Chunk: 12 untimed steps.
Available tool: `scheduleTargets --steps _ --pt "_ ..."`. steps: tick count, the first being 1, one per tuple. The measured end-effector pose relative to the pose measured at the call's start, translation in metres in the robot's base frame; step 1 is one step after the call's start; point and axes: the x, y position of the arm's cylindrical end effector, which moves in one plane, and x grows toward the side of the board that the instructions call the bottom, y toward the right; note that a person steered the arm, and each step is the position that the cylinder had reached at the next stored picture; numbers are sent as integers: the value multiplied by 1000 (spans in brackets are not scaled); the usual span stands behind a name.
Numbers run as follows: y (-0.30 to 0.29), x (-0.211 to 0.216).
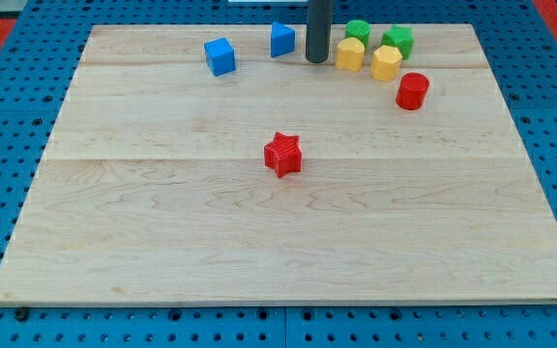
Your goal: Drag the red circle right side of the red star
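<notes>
The red circle (412,91) stands near the view's top right of the wooden board (162,242). The red star (282,155) lies near the board's middle, well down and to the left of the circle. My tip (316,60) touches the board at the view's top centre, between a blue block (281,40) on its left and a yellow block (350,54) on its right. It is about a hand's width left of and above the red circle, not touching it.
A blue cube (219,56) sits at the top left. A second yellow block (386,63) and two green blocks (358,31) (397,41) cluster just above and left of the red circle. Blue pegboard surrounds the board.
</notes>
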Motion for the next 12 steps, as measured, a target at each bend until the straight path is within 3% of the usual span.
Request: scheduleTargets --steps 3,6,9,10,12 --pt "0 -3" --pt "22 40" --pt "16 40" --pt "16 39" --pt "-44 -7"
